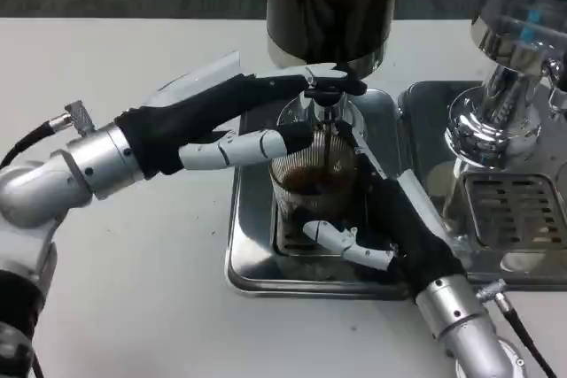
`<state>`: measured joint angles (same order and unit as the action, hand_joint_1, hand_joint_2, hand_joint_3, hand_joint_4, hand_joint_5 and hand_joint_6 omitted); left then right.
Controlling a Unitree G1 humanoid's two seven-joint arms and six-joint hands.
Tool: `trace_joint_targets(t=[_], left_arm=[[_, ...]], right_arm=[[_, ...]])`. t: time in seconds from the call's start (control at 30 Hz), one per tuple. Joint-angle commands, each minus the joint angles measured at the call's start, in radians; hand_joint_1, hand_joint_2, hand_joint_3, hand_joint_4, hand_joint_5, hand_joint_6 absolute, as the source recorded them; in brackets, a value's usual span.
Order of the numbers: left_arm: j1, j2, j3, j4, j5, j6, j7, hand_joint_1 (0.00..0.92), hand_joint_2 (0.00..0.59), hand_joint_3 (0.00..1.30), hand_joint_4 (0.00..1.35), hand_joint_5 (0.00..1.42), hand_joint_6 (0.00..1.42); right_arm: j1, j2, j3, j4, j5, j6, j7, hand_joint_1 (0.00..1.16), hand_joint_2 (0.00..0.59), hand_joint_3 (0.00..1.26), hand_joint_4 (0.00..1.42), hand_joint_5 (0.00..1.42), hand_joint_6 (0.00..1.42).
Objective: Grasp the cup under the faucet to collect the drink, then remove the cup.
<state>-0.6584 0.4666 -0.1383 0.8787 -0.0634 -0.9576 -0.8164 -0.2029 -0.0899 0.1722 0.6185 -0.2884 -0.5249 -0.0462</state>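
A clear ribbed cup stands on the grate of a steel drip tray, under the faucet of a dark drink dispenser. Brown liquid streams into the cup, which is partly filled. My left hand reaches in from the left, its upper fingers resting on the faucet lever and a lower finger lying against the cup's rim. My right hand comes from the lower right, its fingers wrapped around the cup's base and right side.
A second steel drip tray with a chrome dispenser stands at the right. Bare white table spreads to the left and front. The table's far edge runs along the top.
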Motion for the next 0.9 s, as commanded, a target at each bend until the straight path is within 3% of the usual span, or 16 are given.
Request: trace_joint_targets(t=[0.03,0.4,0.9], left_arm=[[0.051,0.017,-0.023,0.005,0.040,0.024,-0.027,0.000,0.207,0.22,0.11,0.08,0.06],[0.083,-0.005,0.022,-0.014,-0.036,0.044,-0.009,0.000,0.160,0.12,0.09,0.10,0.09],[0.158,-0.046,0.192,-0.119,-0.196,0.113,0.023,0.000,0.138,0.12,0.16,0.18,0.17]], right_arm=[[0.001,-0.001,0.007,-0.007,-0.015,0.031,-0.016,0.70,0.217,0.00,0.00,0.00,0.11],[0.016,0.007,0.026,-0.047,-0.052,0.090,-0.054,0.72,0.221,0.03,0.09,0.08,0.16],[0.006,0.018,0.052,-0.042,-0.064,0.120,-0.085,0.72,0.222,0.19,0.26,0.20,0.21]])
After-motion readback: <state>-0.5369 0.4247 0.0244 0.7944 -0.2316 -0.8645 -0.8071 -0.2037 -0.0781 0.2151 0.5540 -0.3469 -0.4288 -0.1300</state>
